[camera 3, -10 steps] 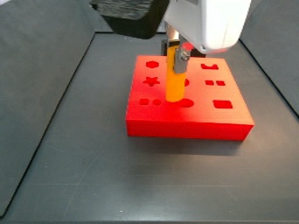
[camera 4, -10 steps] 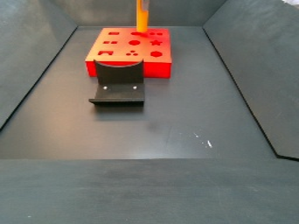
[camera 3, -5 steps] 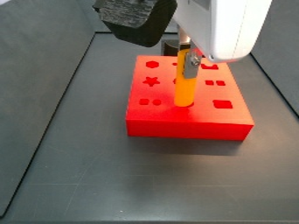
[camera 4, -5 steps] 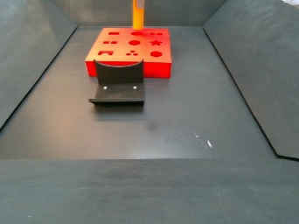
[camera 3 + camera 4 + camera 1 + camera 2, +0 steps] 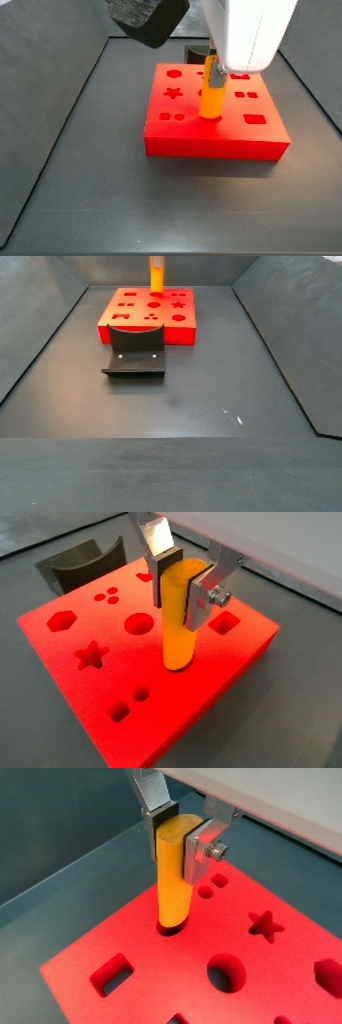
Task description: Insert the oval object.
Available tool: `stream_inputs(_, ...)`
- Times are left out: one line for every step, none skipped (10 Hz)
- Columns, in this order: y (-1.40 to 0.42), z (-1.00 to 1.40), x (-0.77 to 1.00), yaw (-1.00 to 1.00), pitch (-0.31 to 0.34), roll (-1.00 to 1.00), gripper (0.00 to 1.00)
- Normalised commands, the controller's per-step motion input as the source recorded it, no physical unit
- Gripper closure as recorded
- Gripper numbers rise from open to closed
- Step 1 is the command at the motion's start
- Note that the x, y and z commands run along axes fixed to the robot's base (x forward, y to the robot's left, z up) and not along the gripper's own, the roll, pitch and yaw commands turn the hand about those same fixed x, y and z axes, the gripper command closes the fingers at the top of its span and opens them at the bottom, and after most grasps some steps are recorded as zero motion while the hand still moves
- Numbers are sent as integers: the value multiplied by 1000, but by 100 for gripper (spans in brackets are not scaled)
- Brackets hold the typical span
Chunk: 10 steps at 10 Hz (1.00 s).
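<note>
The oval object (image 5: 179, 627) is a long orange-yellow peg, held upright. My gripper (image 5: 182, 592) is shut on its upper part, silver fingers (image 5: 162, 574) on both sides. It shows the same way in a wrist view (image 5: 171, 878) with the gripper (image 5: 181, 846). The peg's lower end meets the top of the red block (image 5: 80, 687) at a hole near the middle of the block's edge away from the dark fixture; how deep it sits cannot be told. Both side views show the peg (image 5: 211, 95) (image 5: 158, 273) standing over the block (image 5: 214, 142) (image 5: 147, 328).
The block's top has several shaped holes, among them a star (image 5: 263, 923) and a circle (image 5: 138, 623). The dark fixture (image 5: 134, 358) with its curved piece (image 5: 80, 564) stands against one side of the block. Dark bin walls (image 5: 40, 346) slope up around the floor.
The gripper with the peg has shifted a little sideways over the block, bringing the peg's lower end to the hole. It has hardly moved in the last half second.
</note>
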Motion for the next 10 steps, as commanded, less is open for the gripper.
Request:
stream_inputs(0, -103, 531, -263, 0, -26, 100)
stream_inputs(0, -206, 423, -354, 0, 0, 100)
stream_inputs(49, -183, 83, -243, -1, 0, 100)
stream_inputs(0, -111, -14, -17, -33, 0, 100)
stream_inputs(0, -169, -106, -69, -36, 0, 100)
stream_inputs(0, -143, -223, -86, -80, -4, 100)
stream_inputs(0, -34, -206, 0, -56, 0, 100)
stream_inputs(23, -60, -246, 0, -59, -43, 100)
stream_inputs(0, -77, -146, 0, -66, -56, 100)
stream_inputs(0, -146, 0, 0, -109, -46, 100)
